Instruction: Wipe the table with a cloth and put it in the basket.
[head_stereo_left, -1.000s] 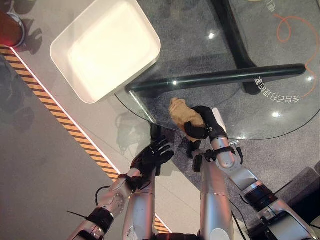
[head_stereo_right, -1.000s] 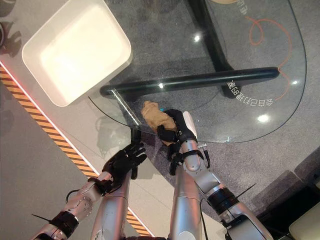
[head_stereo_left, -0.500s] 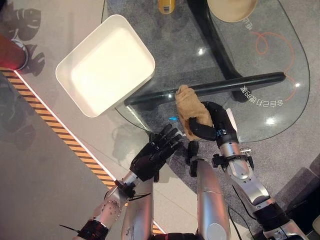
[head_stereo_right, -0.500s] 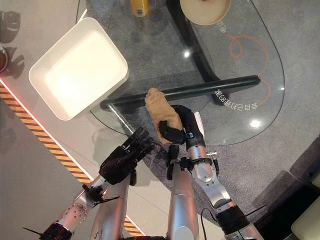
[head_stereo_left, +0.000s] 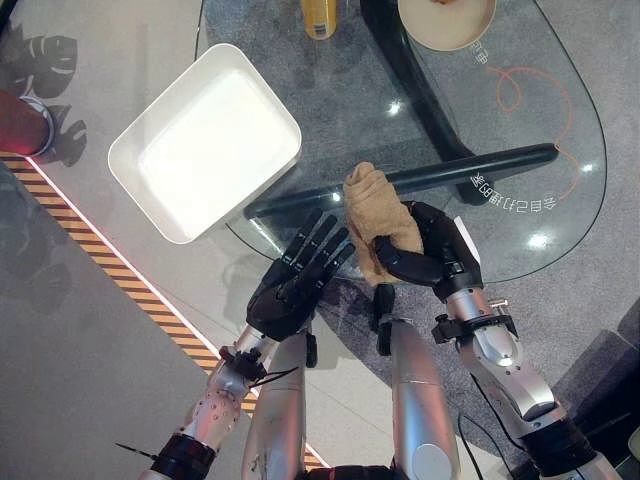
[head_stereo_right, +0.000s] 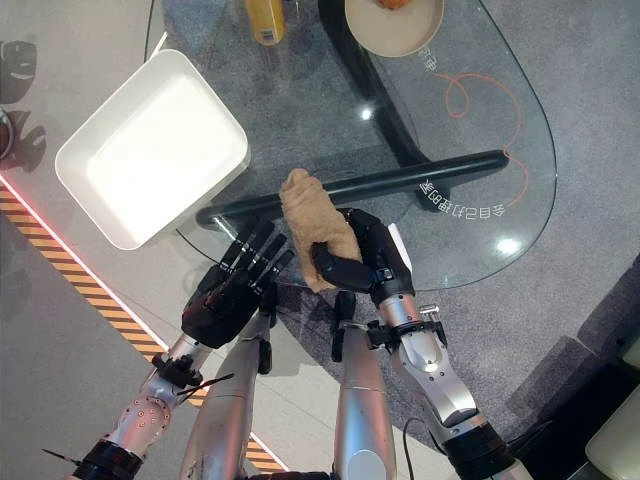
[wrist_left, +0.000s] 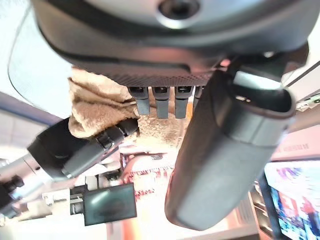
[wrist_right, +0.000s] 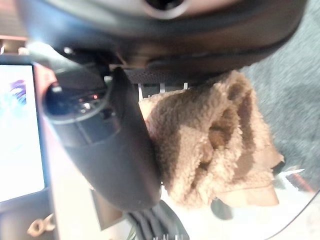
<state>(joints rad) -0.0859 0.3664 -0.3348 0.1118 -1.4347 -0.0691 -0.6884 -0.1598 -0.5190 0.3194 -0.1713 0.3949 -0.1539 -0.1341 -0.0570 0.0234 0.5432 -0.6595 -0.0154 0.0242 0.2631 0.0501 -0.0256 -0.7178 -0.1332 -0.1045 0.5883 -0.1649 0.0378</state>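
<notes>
Looking down from the head, nearest to us our left hand (head_stereo_left: 290, 290) is spread flat with its fingers straight, holding nothing, at the near edge of the glass table (head_stereo_left: 560, 220). Just beside it, our right hand (head_stereo_left: 430, 255) has its fingers curled tightly round a tan, fuzzy cloth (head_stereo_left: 378, 215), so the cloth is in this hand, bunched into a lump that sticks out past the fingers. The cloth is held well above the glass. In the right wrist view the cloth (wrist_right: 215, 140) bulges out beside the dark thumb. In the left wrist view the straight fingers (wrist_left: 157, 102) of the left hand point toward the cloth (wrist_left: 92, 105) in the other hand.

Through the clear tabletop, just beyond the cloth, we see a dark bar (head_stereo_left: 470, 165) of the table's frame. To the left of the table, with its near corner at the glass edge, stands a white rectangular basket (head_stereo_left: 135, 185), well apart from the cloth. At the far side of the table are a round beige bowl (head_stereo_left: 450, 25) and an orange bottle (head_stereo_left: 318, 18)
</notes>
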